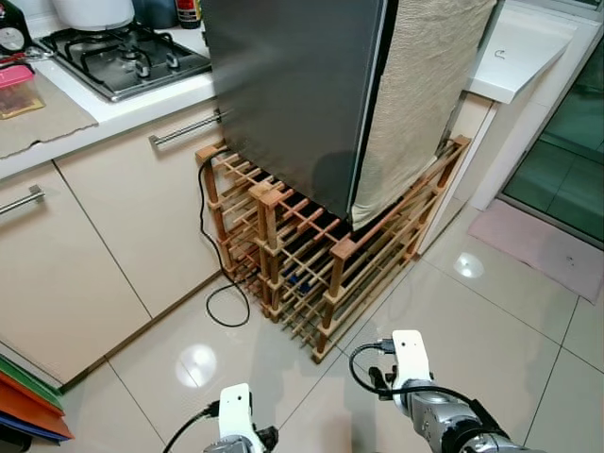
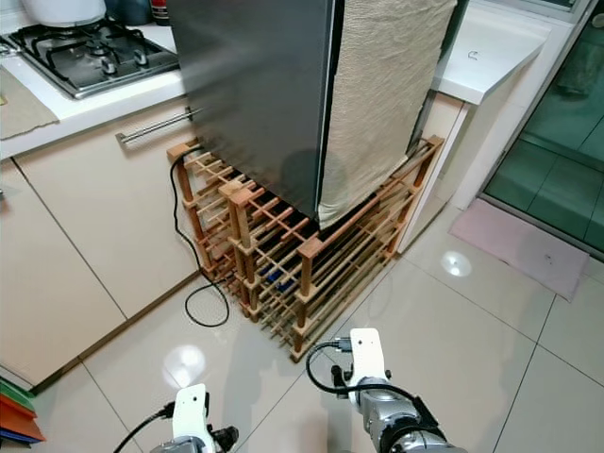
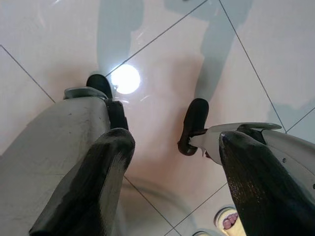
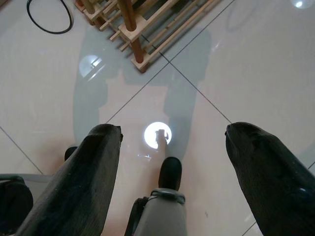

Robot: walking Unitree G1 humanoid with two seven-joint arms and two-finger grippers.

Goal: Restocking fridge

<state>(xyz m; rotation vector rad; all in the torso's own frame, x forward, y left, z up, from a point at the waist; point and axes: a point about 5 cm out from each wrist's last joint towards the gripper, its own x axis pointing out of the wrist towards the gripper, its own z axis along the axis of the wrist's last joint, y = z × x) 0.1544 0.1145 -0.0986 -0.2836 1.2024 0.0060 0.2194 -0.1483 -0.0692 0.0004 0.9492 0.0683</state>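
Note:
A dark grey fridge [image 1: 293,94] stands shut on a low wooden slatted rack [image 1: 311,255], straight ahead of me. A beige cloth [image 1: 415,94] hangs down its right side. Both my arms hang low over the tiled floor in front of the rack, the left arm [image 1: 236,415] and the right arm [image 1: 415,377]. My left gripper [image 3: 170,147] is open, with bare floor tile between its fingers. My right gripper [image 4: 172,132] is open too, over the floor just short of the rack's corner [image 4: 135,54]. Neither holds anything.
A black cable [image 1: 212,274] loops on the floor left of the rack. Cream cabinets [image 1: 123,236] and a counter with a gas hob [image 1: 123,57] run along the left. A white shelf [image 1: 519,47] and a pink mat [image 1: 538,245] lie to the right.

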